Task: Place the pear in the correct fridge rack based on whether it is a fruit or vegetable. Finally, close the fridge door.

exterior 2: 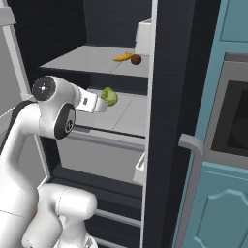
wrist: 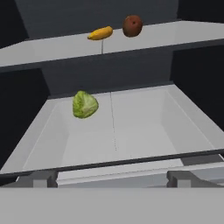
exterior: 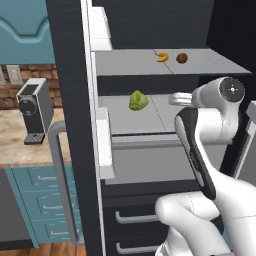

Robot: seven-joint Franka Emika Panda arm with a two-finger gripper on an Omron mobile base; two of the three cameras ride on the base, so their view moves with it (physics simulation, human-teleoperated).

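Left base view: the fridge door point(exterior: 70, 120) stands open at the left, its handle facing the camera. Inside, the pear point(exterior: 182, 58) sits on the upper fridge rack point(exterior: 135, 64), just right of a yellow banana point(exterior: 162, 57). A green leafy vegetable point(exterior: 138, 100) lies on the lower shelf point(exterior: 155, 117). A grey coffee machine stands on the counter point(exterior: 15, 145) at far left. The white arm rises at lower right.

Right base view: the pear point(exterior 2: 136, 59) rests on the upper rack, touching or just beside the banana point(exterior 2: 123, 57). The leafy vegetable point(exterior 2: 109, 96) lies below, near the arm's wrist.

Hand view: the end effector point(wrist: 113, 178) has its fingertips spread wide apart, empty, low before the lower shelf. The pear point(wrist: 132, 26) sits far up on the rack, right of the banana point(wrist: 100, 33); the vegetable point(wrist: 85, 104) lies left on the lower shelf.
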